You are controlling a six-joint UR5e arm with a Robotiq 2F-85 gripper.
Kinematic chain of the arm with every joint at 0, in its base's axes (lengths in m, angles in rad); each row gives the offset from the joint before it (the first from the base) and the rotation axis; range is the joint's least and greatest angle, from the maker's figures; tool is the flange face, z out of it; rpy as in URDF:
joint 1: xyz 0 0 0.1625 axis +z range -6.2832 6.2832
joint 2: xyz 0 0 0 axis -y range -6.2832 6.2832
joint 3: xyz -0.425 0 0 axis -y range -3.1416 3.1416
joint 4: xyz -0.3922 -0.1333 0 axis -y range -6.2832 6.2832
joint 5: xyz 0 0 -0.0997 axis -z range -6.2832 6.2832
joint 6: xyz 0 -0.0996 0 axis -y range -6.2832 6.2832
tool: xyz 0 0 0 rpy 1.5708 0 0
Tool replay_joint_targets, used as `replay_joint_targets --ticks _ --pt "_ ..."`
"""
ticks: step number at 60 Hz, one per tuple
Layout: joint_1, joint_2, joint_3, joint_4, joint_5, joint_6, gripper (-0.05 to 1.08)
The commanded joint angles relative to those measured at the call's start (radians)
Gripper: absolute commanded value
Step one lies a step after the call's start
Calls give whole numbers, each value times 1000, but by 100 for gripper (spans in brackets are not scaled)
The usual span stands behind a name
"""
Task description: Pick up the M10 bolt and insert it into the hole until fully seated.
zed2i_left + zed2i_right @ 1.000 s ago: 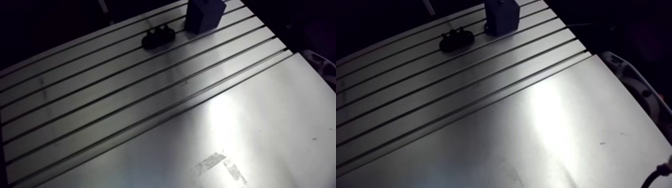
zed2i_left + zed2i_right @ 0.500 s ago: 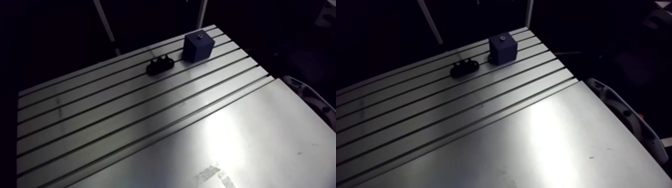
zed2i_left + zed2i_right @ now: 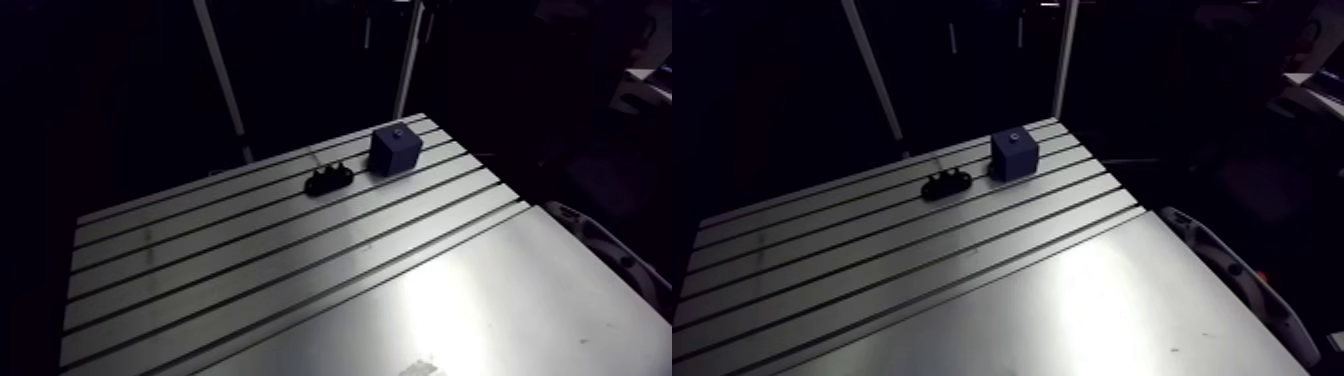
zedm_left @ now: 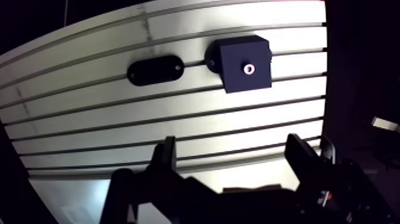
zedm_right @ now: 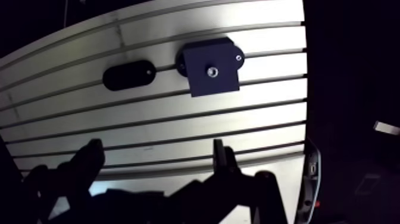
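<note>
1. Hanging nearest the wrist camera, the end effector (image 4: pixel 231 149) stood wide. Its two fingers (image 4: pixel 165 158) were well apart with nothing between them, well short of the dark blue block (image 4: pixel 244 62).
2. Between it and the block lay only bare slotted surface (image 4: pixel 89 119). A fingertip brought down too low could catch a slot edge.
3. Just beside the block, but apart from it, sat the black oval holder (image 4: pixel 155 70). The M10 bolt could not be picked out as such. Judging by the arm view, it was likely the small metal-topped piece standing up from the block. Gripping it skewed looked the main risk, since nearly everything there was dark on dark.
4. On the block's top face that piece was small. A tilted bolt would probably jam at the hole's mouth rather than seat.
5. The wrist view showed the holder as a flat oval and the metal-topped piece on the block plainly. Only the arm view showed the knobs rising from the holder, and it did not show the end effector.
</note>
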State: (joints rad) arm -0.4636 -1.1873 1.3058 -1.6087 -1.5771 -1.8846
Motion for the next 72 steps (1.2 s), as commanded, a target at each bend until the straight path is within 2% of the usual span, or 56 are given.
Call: replay_joint_targets --ticks 1,11,17,22,29,47,52,59,72 --pt "223 -291 157 57 18 17 1" --pt "243 -288 148 66 16 17 1" --pt "281 -272 145 66 13 17 1" --pt "291 -260 139 66 12 20 1" --pt "292 -245 137 66 14 33 1" --pt "296 -221 131 56 9 81 1" --pt "295 -207 112 56 -2 84 1" --pt "295 -210 93 24 -1 89 1" --pt "293 -239 100 -1 -2 121 1"
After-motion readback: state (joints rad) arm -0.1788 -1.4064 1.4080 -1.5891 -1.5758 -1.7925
